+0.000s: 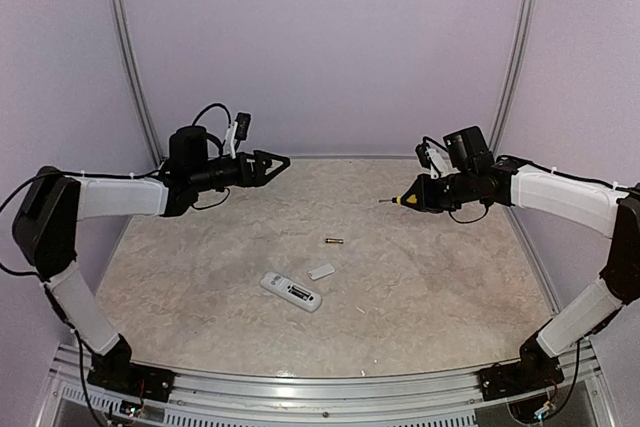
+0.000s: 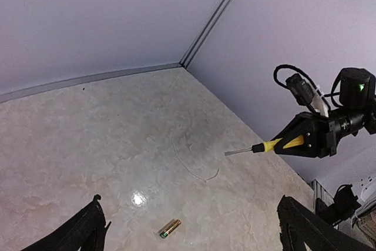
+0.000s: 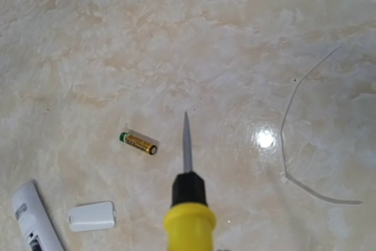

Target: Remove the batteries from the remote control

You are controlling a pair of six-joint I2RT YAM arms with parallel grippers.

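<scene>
The white remote control [image 1: 291, 292] lies flat near the table's front middle; its end shows at the lower left of the right wrist view [image 3: 32, 221]. One brassy-gold battery [image 1: 334, 241] [image 2: 169, 228] [image 3: 138, 143] lies loose on the table behind it. My left gripper [image 1: 275, 162] [image 2: 191, 210] hangs open and empty above the back left of the table, its fingers [image 2: 82, 233] wide apart. At the back right my right gripper [image 1: 412, 200] [image 2: 305, 139] is shut on a yellow-handled screwdriver [image 3: 188, 204] [image 2: 258, 147], held above the table with its blade pointing towards the battery side.
A small white cover piece [image 1: 321, 271] [image 3: 91, 216] lies just right of the remote. A thin pale curved line [image 2: 194, 166] [image 3: 291, 145] marks the tabletop. Purple walls close the back and both sides.
</scene>
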